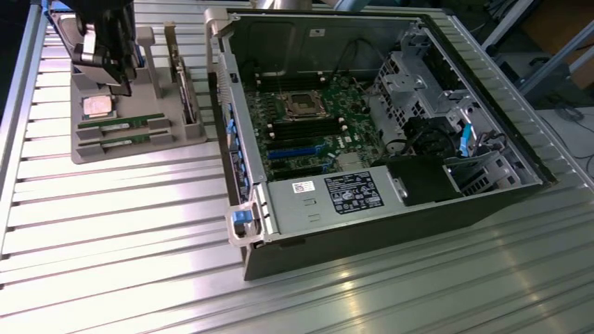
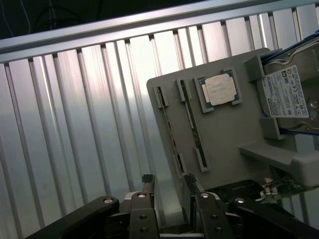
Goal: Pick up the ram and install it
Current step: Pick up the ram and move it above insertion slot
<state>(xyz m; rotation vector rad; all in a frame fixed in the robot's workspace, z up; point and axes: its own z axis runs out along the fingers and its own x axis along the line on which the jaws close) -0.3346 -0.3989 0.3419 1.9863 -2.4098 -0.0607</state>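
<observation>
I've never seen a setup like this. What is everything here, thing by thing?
holder tray: one, grey, on the table, exterior view's left
ram sticks: two, green, side by side in tray slots
CPU chip: one, silver, in a tray recess beside them
hard drive: one, silver, white label, at the tray's end
expansion card: one, green, upright on the tray's computer-facing side
computer case: one, black, open, beside the tray
motherboard: one, green, inside the case
table: one, ribbed silver, under everything
pincer: one, black, open, empty, above the tray
</observation>
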